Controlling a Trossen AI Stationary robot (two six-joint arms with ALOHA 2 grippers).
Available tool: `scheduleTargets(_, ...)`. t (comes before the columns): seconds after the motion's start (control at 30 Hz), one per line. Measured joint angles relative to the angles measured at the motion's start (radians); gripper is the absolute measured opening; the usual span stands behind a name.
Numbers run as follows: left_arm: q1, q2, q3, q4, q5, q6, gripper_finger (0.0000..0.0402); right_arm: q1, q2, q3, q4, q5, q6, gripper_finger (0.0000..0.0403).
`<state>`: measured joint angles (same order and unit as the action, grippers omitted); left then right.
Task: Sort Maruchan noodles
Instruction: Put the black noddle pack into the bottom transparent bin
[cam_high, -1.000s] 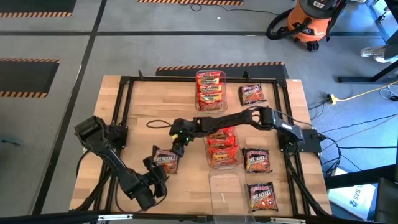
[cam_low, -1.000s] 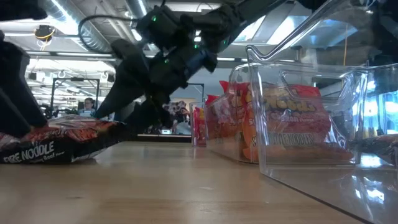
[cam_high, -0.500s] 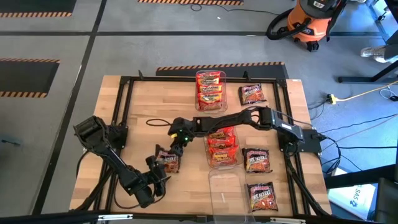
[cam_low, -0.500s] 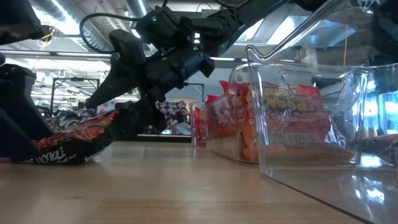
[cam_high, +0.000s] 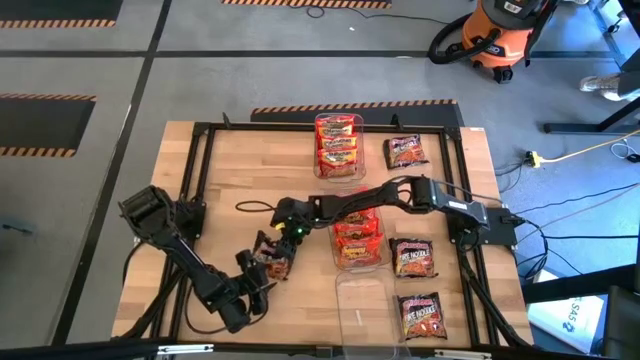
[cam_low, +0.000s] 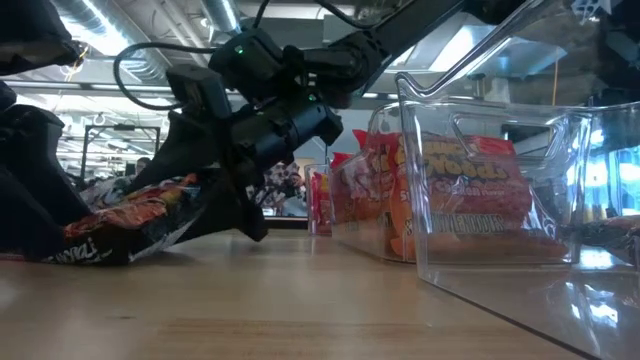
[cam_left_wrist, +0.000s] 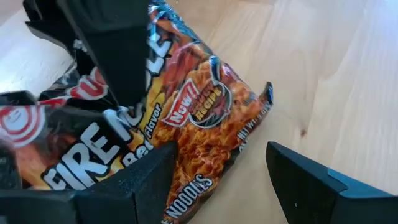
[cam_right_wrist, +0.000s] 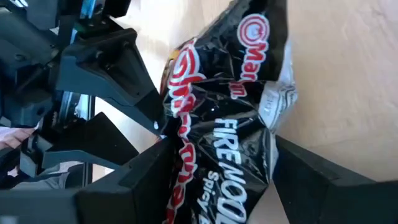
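A dark brown Maruchan fire-noodle packet (cam_high: 272, 262) sits left of the middle bin, between both grippers. My right gripper (cam_high: 279, 250) reaches across from the right and is part open around it; the right wrist view shows the crumpled packet (cam_right_wrist: 230, 124) between its fingers. My left gripper (cam_high: 257, 272) is open at the packet's near-left end. In the left wrist view the packet (cam_left_wrist: 199, 118) lies in front of its spread fingers, with one finger (cam_left_wrist: 134, 180) overlapping the packet's edge. My right gripper has the packet between its two open fingers (cam_right_wrist: 146, 177), across the crumpled body (cam_right_wrist: 214, 155), slanting down from the far right. The packet is tilted: the end at my right gripper is raised and the other end (cam_low: 70, 250) rests on the table. My left gripper stands at the packet's low end; I cannot tell whether it touches.
A clear bin of red-yellow packets (cam_high: 338, 145) stands at the far edge. A second bin of orange-red packets (cam_high: 355, 235) stands mid-table, and a clear bin with nothing in it (cam_high: 365, 305) stands near. Loose dark packets lie at the right (cam_high: 405, 150), (cam_high: 413, 257), (cam_high: 420, 315).
My right gripper has come down toward the near-left onto the packet. The packet, flat a second ago, is now crumpled and tipped, with the end at my right gripper raised and the other end on the table. My left gripper has edged closer to the packet.
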<state>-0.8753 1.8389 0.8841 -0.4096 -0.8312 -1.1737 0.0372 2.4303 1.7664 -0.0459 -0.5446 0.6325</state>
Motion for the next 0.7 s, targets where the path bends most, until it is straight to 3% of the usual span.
scheduleTargets(0.33,0.027,0.000,-0.001,0.007,-0.029,0.027,0.0247,0.015,0.002,-0.001,0.006,-0.057,-0.008,0.0228)
scheduleTargets(0.7,0.027,-0.006,0.047,-0.029,0.009,0.058,0.0247,0.017,-0.010,-0.002,0.013,-0.072,-0.077,0.0087)
